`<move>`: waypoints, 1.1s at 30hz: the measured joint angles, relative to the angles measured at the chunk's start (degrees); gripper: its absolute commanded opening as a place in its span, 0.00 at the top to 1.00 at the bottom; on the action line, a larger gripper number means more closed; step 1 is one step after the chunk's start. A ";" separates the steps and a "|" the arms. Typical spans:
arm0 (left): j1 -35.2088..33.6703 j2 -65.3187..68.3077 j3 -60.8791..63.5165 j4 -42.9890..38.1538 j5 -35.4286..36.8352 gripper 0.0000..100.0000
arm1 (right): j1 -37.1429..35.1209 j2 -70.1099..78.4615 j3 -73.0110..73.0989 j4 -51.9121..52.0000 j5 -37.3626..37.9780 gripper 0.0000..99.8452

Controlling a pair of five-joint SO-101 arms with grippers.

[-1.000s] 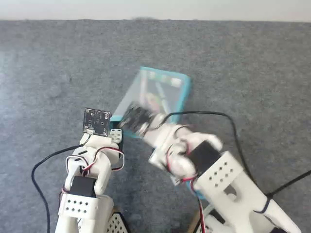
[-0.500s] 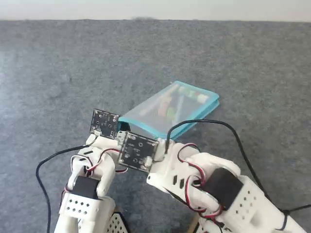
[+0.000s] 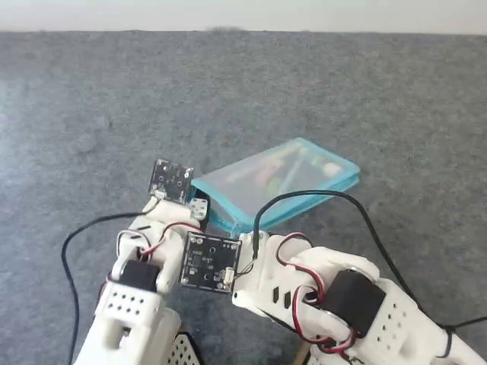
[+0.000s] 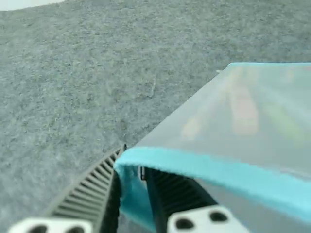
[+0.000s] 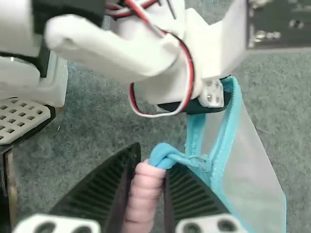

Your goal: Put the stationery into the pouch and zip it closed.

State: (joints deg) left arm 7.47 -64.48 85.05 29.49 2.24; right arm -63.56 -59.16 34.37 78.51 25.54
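Note:
A teal pouch (image 3: 283, 181) with a clear front lies slanted on the grey felt, with coloured stationery (image 3: 293, 166) showing through it. My left gripper (image 4: 131, 167) is shut on the pouch's near teal corner (image 4: 146, 160); in the high view that gripper (image 3: 199, 211) sits at the pouch's near-left end. My right gripper (image 5: 151, 164) is shut on the pink zipper pull (image 5: 143, 194), which is tied to the teal zipper tab (image 5: 170, 158) at the same end of the pouch (image 5: 243, 160). In the high view the right wrist's camera board (image 3: 205, 262) covers that grip.
Grey felt (image 3: 91, 99) covers the whole table, with open room to the left, right and beyond the pouch. Black cables (image 3: 335, 199) loop from the arms near the pouch. A pale wall edge (image 3: 243, 15) runs along the far side.
The pouch's far end has swung to the right and now lies flatter. The right arm has drawn back toward the near left with the zipper pull. The left arm has shifted slightly forward.

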 measured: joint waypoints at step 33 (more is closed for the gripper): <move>-4.31 -32.44 2.29 23.03 -3.87 0.99 | 12.57 11.87 -18.99 16.18 -1.58 0.99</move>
State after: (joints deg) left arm 3.16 -96.92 87.34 52.53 -1.63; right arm -50.99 -47.30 15.38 94.68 23.96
